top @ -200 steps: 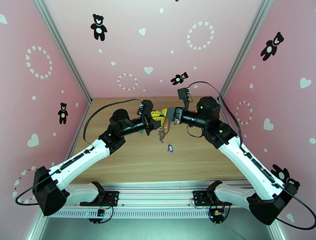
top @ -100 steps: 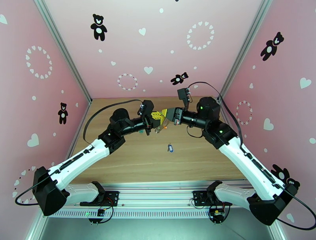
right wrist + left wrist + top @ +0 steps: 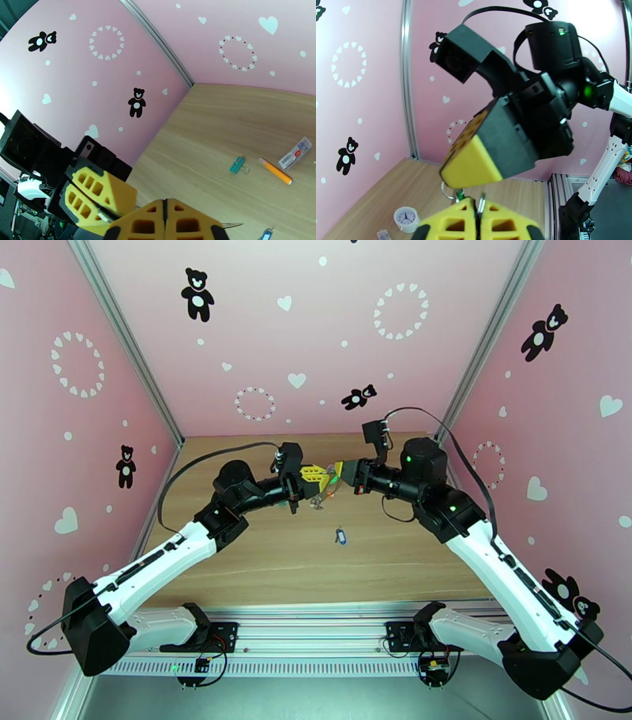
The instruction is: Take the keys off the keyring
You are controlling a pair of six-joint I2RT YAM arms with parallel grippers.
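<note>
Left hand (image 3: 310,476): held up in the air over the middle of the tabletop (image 3: 261,556) and clenched, with what looked like a thin metal bit of the keyring (image 3: 318,499) pinched between its yellow fingers (image 3: 464,208).
Right hand (image 3: 340,472): also clenched, set tip to tip against the left one. What exactly was gripped couldn't be made out, tbh.
Green key (image 3: 460,194): its head was spotted right where the two hands met, so it was probably not off the ring yet.
Keyring: kept off the tabletop, dangling just below both hands.
Blue key (image 3: 340,536): laid flat near the middle of the tabletop, apart from the ring, so that one was counted as done.
Why it was held like that: most likely the ring was braced by one hand so the key could be worked off by the other.
Risk: tiny parts, so the grip could easily be lost.
Clutter: an orange pen (image 3: 275,170) and a teal clip (image 3: 237,164) were left lying well apart from the action.
</note>
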